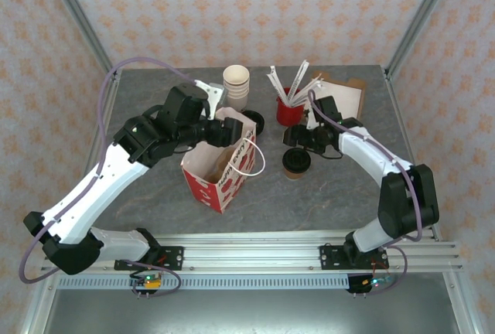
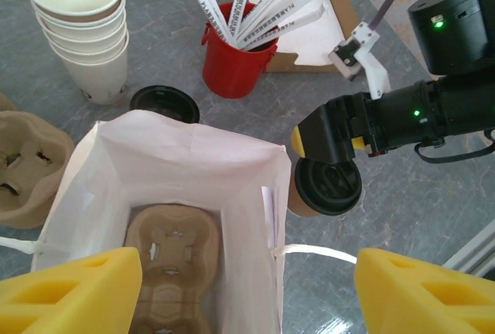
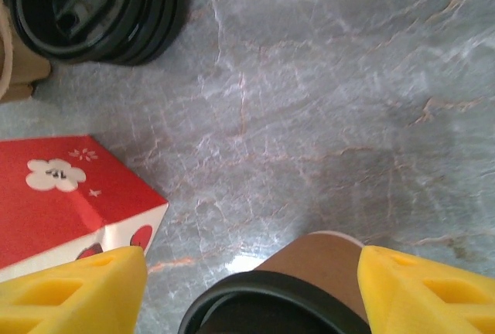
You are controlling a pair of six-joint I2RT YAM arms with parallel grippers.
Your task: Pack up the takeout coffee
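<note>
Right, coffee (image 3: 309,264) upright on the table, black lid on, sitting between my right gripper's (image 3: 251,276) fingers. They're spread, with a gap showing on one side, so nothing's clamped. Bag (image 3: 62,202) corner lies just beside one finger, lids (image 3: 93,5) further ahead. My left gripper (image 2: 249,280) hovers over the bag's open mouth, fingers wide apart, empty. Carrier (image 2: 174,264) lies at the bottom, straight below. Coffee stands just outside the bag's right wall, ahead-right of that gripper.
</note>
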